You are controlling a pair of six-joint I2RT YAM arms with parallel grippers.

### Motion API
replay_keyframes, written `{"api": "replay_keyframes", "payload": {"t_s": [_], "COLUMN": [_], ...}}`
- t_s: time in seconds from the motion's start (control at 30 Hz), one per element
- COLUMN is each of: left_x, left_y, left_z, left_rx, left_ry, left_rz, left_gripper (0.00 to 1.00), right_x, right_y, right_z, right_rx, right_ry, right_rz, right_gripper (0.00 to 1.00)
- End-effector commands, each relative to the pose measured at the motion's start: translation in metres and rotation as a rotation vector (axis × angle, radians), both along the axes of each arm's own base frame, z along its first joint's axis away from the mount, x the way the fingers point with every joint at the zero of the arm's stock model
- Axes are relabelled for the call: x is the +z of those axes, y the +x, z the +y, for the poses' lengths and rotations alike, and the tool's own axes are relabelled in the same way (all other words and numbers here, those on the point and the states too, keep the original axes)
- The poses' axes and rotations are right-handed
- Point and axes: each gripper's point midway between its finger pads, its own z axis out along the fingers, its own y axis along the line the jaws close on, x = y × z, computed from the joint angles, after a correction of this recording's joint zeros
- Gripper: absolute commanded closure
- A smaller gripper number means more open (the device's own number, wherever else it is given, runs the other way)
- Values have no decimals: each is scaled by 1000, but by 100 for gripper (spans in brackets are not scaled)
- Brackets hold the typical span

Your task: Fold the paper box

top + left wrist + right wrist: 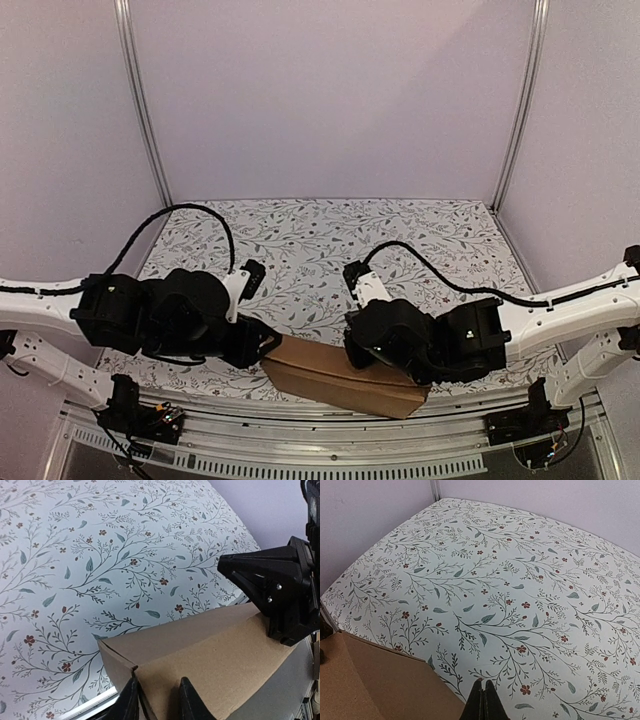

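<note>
The paper box [340, 385] is a closed brown cardboard carton lying near the table's front edge, between the two arms. My left gripper [268, 345] is at its left end. In the left wrist view the gripper [158, 681] straddles the box's [215, 650] near corner, one finger [127, 700] against the end wall and the other on the long face, closing on the cardboard. My right gripper [484, 682] is shut with nothing in it. It hovers over the floral table just past the box's [375, 685] edge. From above, the right arm's black wrist [395, 340] covers the box's right part.
A floral-patterned tablecloth [320, 240] covers the table, with white walls on three sides and metal corner posts [140, 100]. A metal rail [330, 440] runs along the front edge just below the box. In the left wrist view the right arm's black housing [280, 590] sits on the box's far end.
</note>
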Motion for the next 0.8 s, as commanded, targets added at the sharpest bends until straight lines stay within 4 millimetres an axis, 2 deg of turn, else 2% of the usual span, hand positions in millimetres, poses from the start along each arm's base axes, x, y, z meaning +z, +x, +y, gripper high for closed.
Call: {"api": "replay_keyframes", "payload": {"t_s": [0.0,0.13,0.33,0.6,0.77], "left_x": [-40,-61,-79,-85,-84], "left_y": [-4,-7,-7,-6,-4], "left_z": [15,17,20,15,12], "left_rx": [4,17,37,41,44], "left_ry": [58,43,55,48,65], "left_rz": [67,104,121,129,124], "left_gripper": [74,77,78,78,78], "right_x": [-40,-48,-40,19,56], "right_y": [5,6,11,19,9], "right_z": [-19,-16,-14,-20,-35], "right_rx": [-9,-8,-4,18,70], "right_ry": [-187,-193,-166,-123,-58], "right_rz": [17,39,49,-7,-2], "right_gripper": [100,100,100,100,100]}}
